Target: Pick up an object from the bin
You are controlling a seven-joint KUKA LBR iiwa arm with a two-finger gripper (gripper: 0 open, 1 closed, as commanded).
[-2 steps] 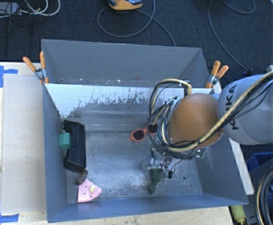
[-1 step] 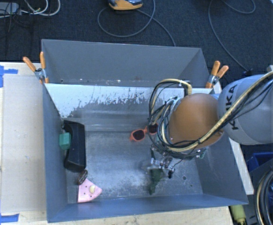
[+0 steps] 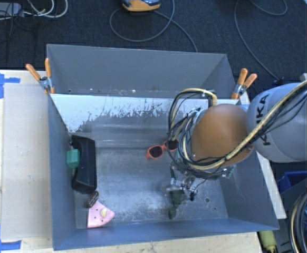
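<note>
Claw (image 3: 183,187) sits low in the bin (image 3: 137,78), right of middle near the front wall, touching or just above 1 small dark green toy (image 3: 173,201). Claw state: cannot tell, cables obscure it. Judgement: centre on the toy's thicker upper end, close squarely, lift straight. Orange sunglasses (image 3: 156,151) lie near, behind.
</note>
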